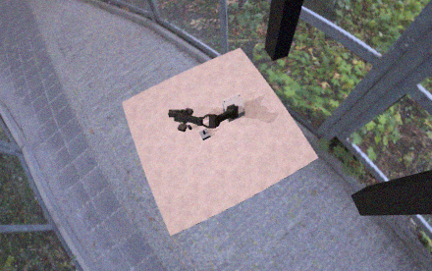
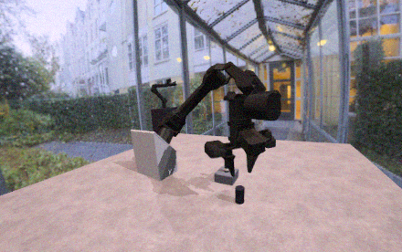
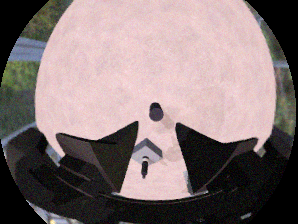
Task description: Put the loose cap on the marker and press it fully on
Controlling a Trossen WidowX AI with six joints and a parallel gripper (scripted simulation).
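The dark cap (image 2: 239, 194) (image 3: 156, 112) stands upright and loose on the table. The grey holder block (image 1: 206, 135) (image 2: 224, 178) (image 3: 146, 150) is a short way from it. The dark marker (image 3: 145, 168) stands upright in the block; in the exterior view a finger hides most of it. My gripper (image 2: 241, 173) (image 3: 157, 125) points down above the table, its fingers part-way apart with nothing between them. In the wrist view the cap lies just beyond the gap between the fingertips, and the block shows between the fingers, nearer the palm. The cap is hard to tell from the gripper in the top view.
A grey wedge-shaped block (image 2: 148, 155) stands by the arm's base. The arm reaches from there over the holder block. The pale pink table top (image 1: 211, 187) (image 2: 114, 219) (image 3: 150, 55) has its edges well out from the cap and block.
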